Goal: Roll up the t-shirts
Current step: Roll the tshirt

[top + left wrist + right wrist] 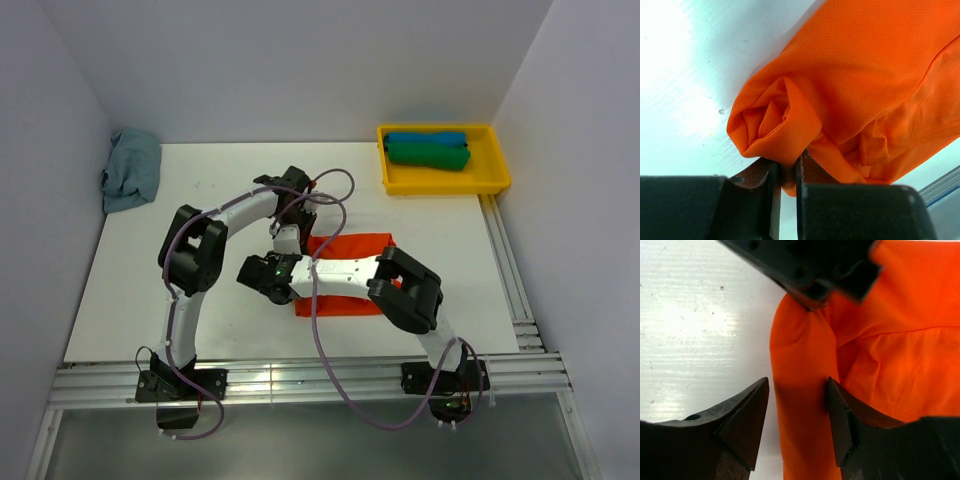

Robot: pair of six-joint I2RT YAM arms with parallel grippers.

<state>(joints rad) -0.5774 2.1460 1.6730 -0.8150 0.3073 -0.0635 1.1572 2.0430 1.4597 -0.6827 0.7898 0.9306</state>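
Note:
The bright orange-red t-shirt (pixel 350 245) lies mid-table, its left edge rolled into a tube (pixel 771 119). My left gripper (pixel 288 243) is shut on a fold of that roll (pixel 788 167) at its far end. At the near end, my right gripper (pixel 287 292) is open and straddles the same roll (pixel 800 390). Its right finger (pixel 842 420) touches the cloth; its left finger (pixel 745 422) stands just clear over the table. Both arms hide much of the shirt from above. Rolled blue (pixel 425 138) and green (pixel 430 156) t-shirts lie in the yellow tray (pixel 440 188).
The yellow tray sits at the back right corner. A crumpled grey-blue cloth (pixel 130 170) lies at the back left against the wall. White walls close in three sides, and metal rails (pixel 300 380) run along the near and right edges.

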